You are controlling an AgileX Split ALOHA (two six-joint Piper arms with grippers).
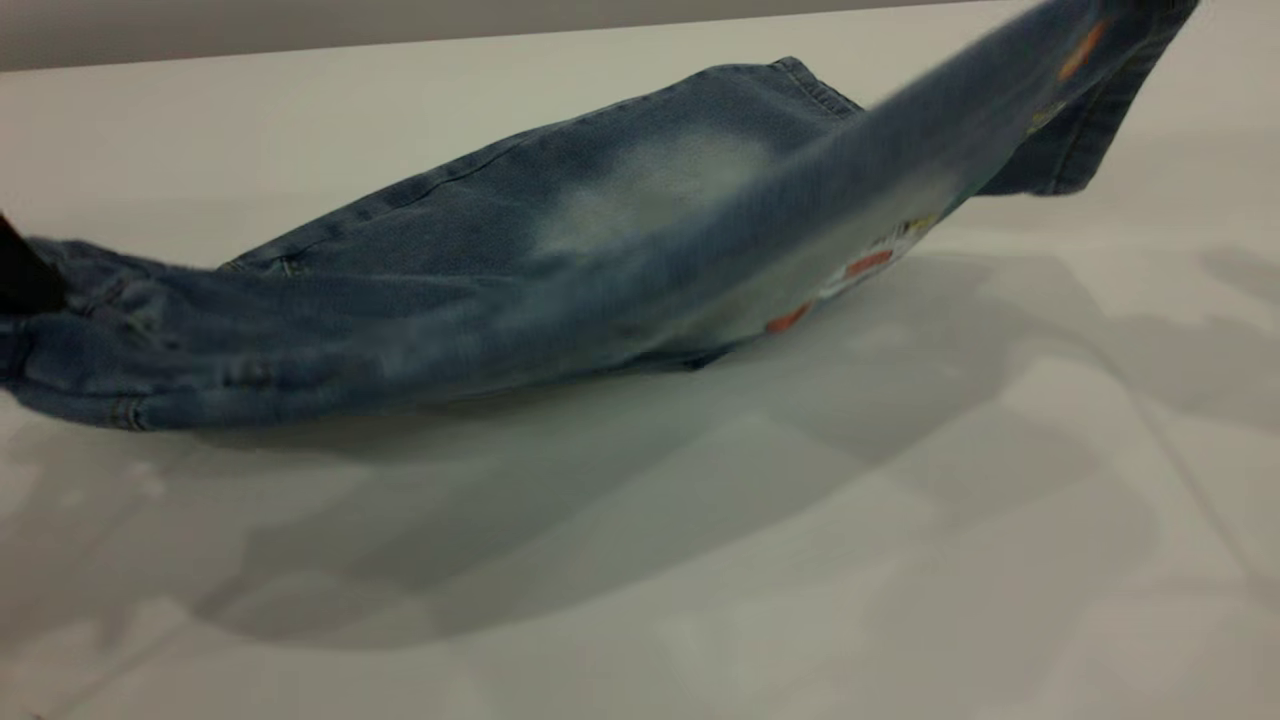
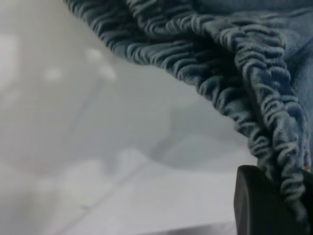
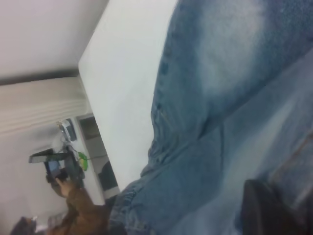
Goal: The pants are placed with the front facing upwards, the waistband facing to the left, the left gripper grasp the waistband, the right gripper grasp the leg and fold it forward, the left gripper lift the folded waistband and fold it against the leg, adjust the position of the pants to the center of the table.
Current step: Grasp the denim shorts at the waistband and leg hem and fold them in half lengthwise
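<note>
Gripping one waistband (image 2: pixel 254 73), the left tool (image 2: pixel 264 205) holds one pants (image 1: pixel 560 260); right tool's state: holding the raised leg of the same pants.

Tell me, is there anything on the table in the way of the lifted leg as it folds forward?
No, nothing visible. The table in front of the pants is bare under the raised leg.

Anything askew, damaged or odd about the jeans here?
No damage shows. The pants are mid-fold: the near leg hangs lifted toward the right while the other lies on the table. The waistband is bunched at the left gripper, as a fold would leave it.
</note>
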